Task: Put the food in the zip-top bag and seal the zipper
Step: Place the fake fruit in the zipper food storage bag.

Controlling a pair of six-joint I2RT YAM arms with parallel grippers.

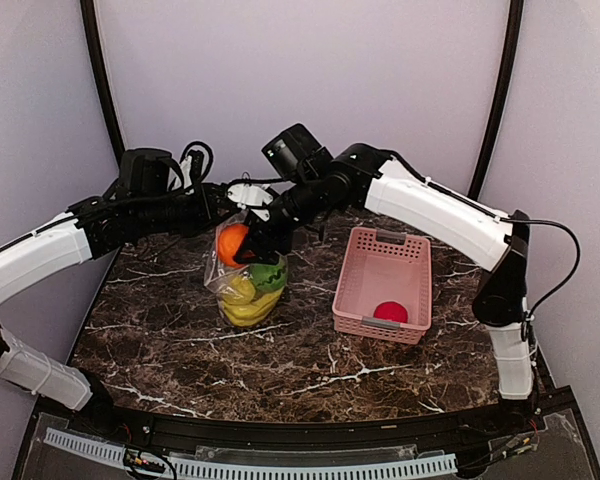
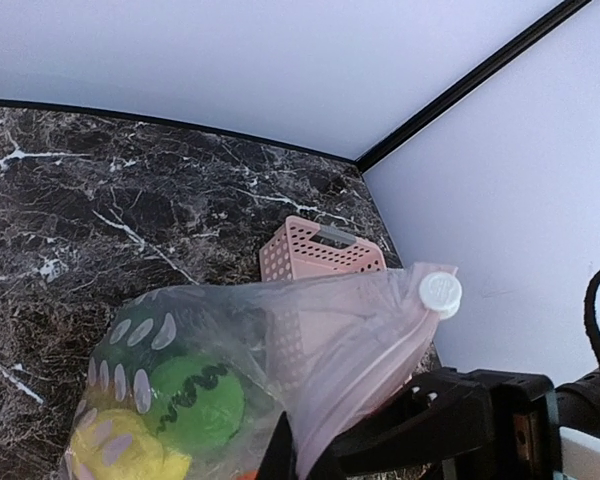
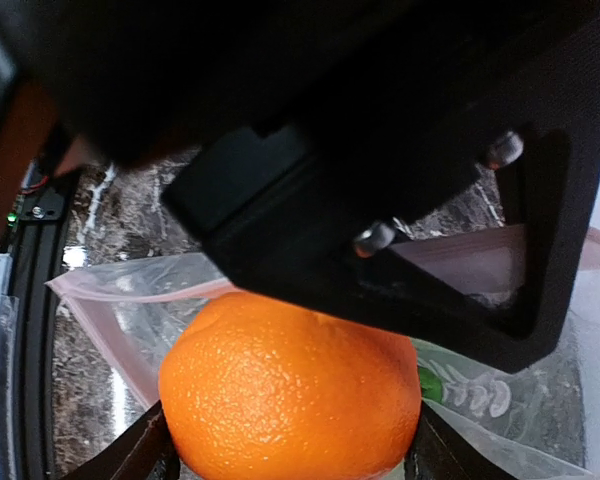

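Dark marbled table (image 1: 180,345), zip-top bag (image 1: 242,300) standing on it, pink basket (image 1: 375,327) alongside

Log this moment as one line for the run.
left hand: shut on zip-top bag mouth | right hand: holds orange at mouth | red ball: in basket

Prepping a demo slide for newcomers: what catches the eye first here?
The bright orange between the right gripper's fingers, poised at the mouth of the zip-top bag that the left gripper holds up mid-table, with green and yellow food already inside. Next, the pink basket to the right, holding only a red-pink ball.
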